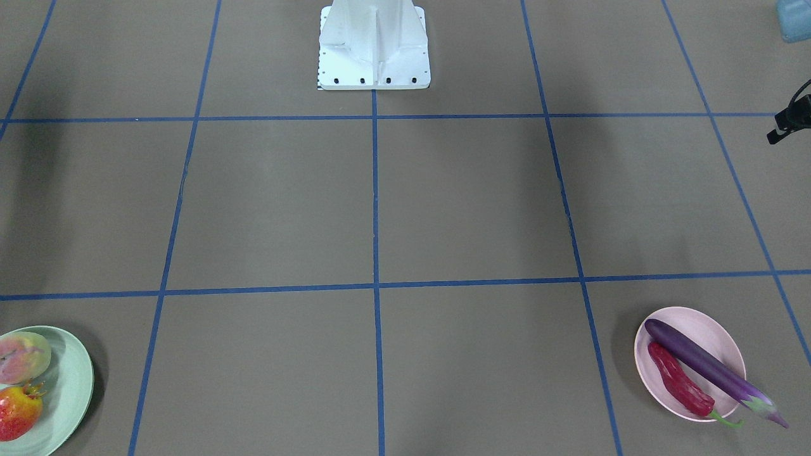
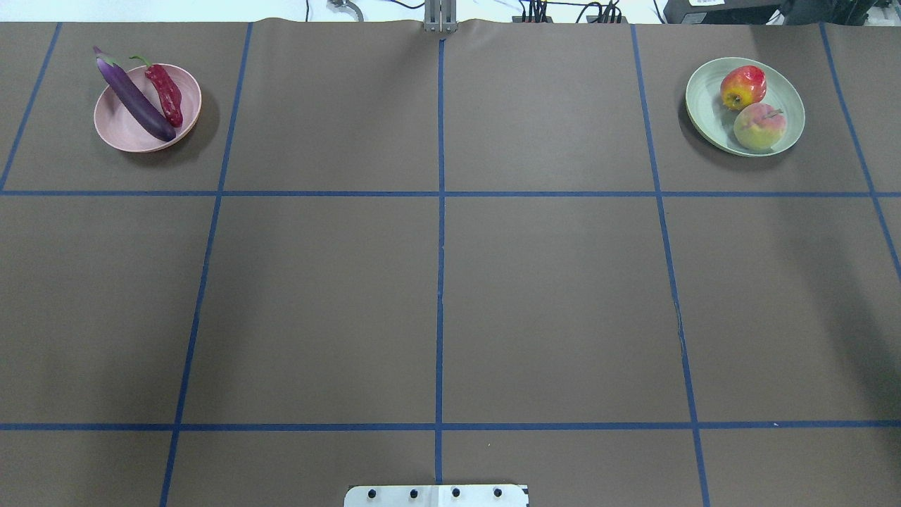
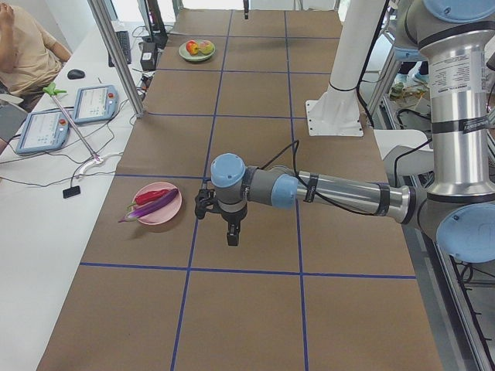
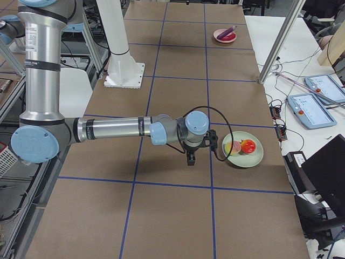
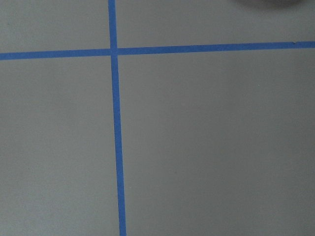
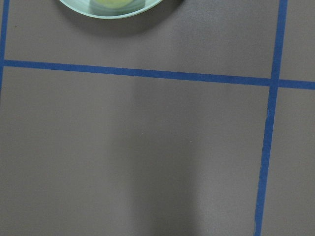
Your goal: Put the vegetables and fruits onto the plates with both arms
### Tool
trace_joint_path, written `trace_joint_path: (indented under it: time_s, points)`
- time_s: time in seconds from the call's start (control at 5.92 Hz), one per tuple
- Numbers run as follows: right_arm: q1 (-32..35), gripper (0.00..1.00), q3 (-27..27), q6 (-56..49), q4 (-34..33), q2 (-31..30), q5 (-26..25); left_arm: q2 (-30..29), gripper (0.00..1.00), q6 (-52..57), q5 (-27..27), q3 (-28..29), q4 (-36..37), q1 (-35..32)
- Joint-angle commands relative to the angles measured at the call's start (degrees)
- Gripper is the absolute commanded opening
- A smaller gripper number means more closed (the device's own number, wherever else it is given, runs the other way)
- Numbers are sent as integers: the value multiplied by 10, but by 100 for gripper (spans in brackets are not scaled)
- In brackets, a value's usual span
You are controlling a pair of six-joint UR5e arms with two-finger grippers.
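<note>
The purple eggplant (image 2: 134, 102) and the red chili (image 2: 167, 95) lie side by side in the pink plate (image 2: 120, 134) at the far left. The peach (image 2: 759, 127) and the pomegranate (image 2: 743, 86) sit in the mint green plate (image 2: 704, 105) at the far right. My left gripper (image 3: 230, 232) hangs above bare table beside the pink plate (image 3: 158, 205). My right gripper (image 4: 191, 159) hangs above bare table beside the green plate (image 4: 243, 149). Both show only in the side views, so I cannot tell whether they are open or shut. The green plate's rim (image 6: 110, 12) shows in the right wrist view.
The white base block (image 2: 436, 495) stands at the table's near edge. Blue tape lines divide the brown table (image 2: 436, 296). Two tablets (image 3: 77, 112), cables and a seated person (image 3: 23, 46) are along the operators' side. A black part (image 1: 789, 120) pokes in at the front view's right edge.
</note>
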Motion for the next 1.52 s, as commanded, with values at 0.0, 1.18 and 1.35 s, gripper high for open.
trace_joint_path:
  time_s: [0.0,1.18,1.35]
  points:
    - [9,100,6,-1,-14,7,0,11,100,0,0,-3,-14,-1]
    - [1,100,0,0,-14,29,-6,-21,100,-6,4,-2,-8,1]
    - [1,100,-3,0,-14,32,-6,-22,100,-6,1,0,-8,1]
